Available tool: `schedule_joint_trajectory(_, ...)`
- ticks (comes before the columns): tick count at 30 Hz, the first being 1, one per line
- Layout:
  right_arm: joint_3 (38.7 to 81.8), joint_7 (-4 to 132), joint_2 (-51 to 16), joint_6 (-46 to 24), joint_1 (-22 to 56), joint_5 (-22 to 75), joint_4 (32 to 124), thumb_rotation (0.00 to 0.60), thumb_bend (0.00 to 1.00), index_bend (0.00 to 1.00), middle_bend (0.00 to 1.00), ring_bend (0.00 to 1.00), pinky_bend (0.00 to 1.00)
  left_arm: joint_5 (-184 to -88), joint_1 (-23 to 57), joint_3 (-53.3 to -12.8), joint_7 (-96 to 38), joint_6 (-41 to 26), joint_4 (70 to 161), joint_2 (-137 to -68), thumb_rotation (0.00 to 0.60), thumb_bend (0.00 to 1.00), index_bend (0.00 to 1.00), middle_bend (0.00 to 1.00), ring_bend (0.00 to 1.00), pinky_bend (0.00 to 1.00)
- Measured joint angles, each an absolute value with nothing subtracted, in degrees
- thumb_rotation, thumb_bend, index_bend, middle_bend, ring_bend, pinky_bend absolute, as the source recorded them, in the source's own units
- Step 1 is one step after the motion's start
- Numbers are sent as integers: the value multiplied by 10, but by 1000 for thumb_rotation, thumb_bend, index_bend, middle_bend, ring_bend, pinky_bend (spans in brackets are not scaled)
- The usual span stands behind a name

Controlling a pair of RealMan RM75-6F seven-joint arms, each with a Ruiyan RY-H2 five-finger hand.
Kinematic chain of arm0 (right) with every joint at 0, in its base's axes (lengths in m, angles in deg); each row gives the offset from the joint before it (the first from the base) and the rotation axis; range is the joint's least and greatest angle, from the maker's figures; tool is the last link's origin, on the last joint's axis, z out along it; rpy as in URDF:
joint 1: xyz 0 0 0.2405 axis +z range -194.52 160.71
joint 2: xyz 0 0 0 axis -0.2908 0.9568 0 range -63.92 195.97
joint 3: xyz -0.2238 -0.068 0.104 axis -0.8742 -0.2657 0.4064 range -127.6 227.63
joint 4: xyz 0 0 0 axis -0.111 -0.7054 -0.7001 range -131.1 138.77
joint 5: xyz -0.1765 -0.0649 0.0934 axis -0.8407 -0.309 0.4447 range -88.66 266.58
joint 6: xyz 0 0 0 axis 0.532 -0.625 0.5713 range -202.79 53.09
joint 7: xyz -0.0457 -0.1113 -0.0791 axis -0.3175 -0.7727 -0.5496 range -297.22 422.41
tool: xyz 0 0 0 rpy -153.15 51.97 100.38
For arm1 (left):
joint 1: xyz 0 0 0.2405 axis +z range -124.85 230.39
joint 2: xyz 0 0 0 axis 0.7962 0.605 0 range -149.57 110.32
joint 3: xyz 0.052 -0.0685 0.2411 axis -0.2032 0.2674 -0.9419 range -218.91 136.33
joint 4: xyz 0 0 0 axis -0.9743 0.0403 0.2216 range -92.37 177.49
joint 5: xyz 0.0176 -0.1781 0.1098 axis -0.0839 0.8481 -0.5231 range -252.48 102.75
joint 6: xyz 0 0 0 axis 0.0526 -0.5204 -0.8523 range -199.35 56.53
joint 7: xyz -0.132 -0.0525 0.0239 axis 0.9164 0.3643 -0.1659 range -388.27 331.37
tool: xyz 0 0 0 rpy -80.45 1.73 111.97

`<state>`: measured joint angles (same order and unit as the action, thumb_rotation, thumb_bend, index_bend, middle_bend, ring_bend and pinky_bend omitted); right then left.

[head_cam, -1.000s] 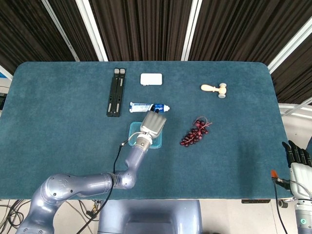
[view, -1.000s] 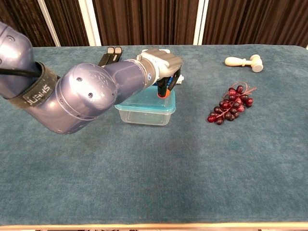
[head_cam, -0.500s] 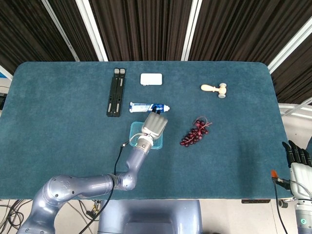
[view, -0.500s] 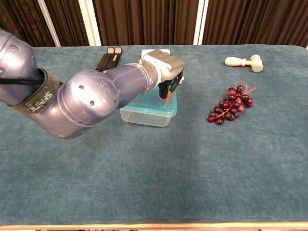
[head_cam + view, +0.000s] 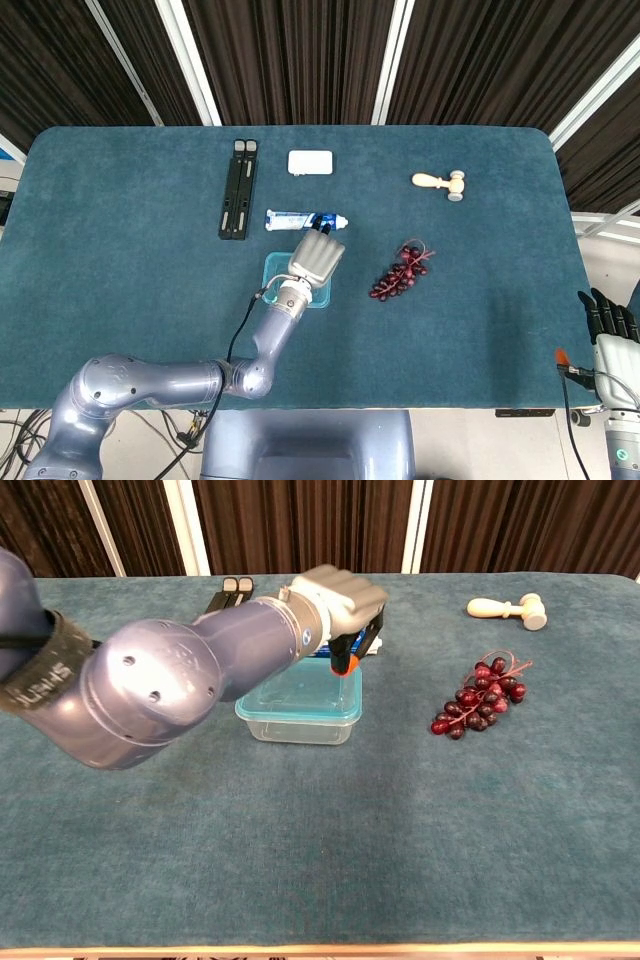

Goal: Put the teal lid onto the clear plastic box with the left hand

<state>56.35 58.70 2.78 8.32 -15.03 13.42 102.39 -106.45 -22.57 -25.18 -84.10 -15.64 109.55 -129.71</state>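
While the left robot hand (image 5: pixel 338 598) sits over the far right corner of the teal lid (image 5: pixel 300 695), the lid looks seated flat on the clear plastic box (image 5: pixel 298 725), rim to rim on the sides the chest view shows. Half a second ago the hand was lower, fingertips pressing that corner; now it's raised, and I see a gap between the orange fingertip (image 5: pixel 345 666) and the lid. Fingers curled downward, nothing in them, so I'd call it closed on nothing. The box also shows slightly further left in the chest view than before, so the press or release probably nudged it.

My read: pressing isn't done, the hand is still at the lid corner. What's left is to press the lid again, then clear the arm without catching the lid edge. Far edge is hidden behind the hand, so can't confirm seating there.

Box is near desk (image 5: pixel 120 260) centre in the head view. From the box: toothpaste tube (image 5: pixel 305 219) at 12, just beyond; grapes (image 5: pixel 400 271) at 3, apart; black folded stand (image 5: pixel 238 189) at 11; white case (image 5: pixel 310 162) at 12, further back; small wooden mallet (image 5: pixel 440 183) at 2.

Right robot hand (image 5: pixel 612 325) is parked off the desk at 4, fingers straight, holding nothing.
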Motion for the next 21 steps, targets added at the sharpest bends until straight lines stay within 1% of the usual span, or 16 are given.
schedule_joint_trajectory(10, 563, 585, 27, 84, -150, 134, 1023, 600, 362, 46, 0, 0, 0, -1105, -191, -266, -834, -116, 1218, -1233, 600, 519, 689, 559, 196, 108)
schedule_joint_trajectory(17, 564, 584, 26, 85, -150, 135, 1023, 600, 362, 46, 0, 0, 0, -1132, -161, -299, -822, -111, 1301, -1188, 600, 519, 695, 563, 195, 108)
schedule_joint_trajectory(21, 564, 584, 26, 84, -150, 136, 1023, 600, 362, 46, 0, 0, 0, -1143, -148, -319, -816, -113, 1328, -1172, 600, 519, 695, 564, 196, 108)
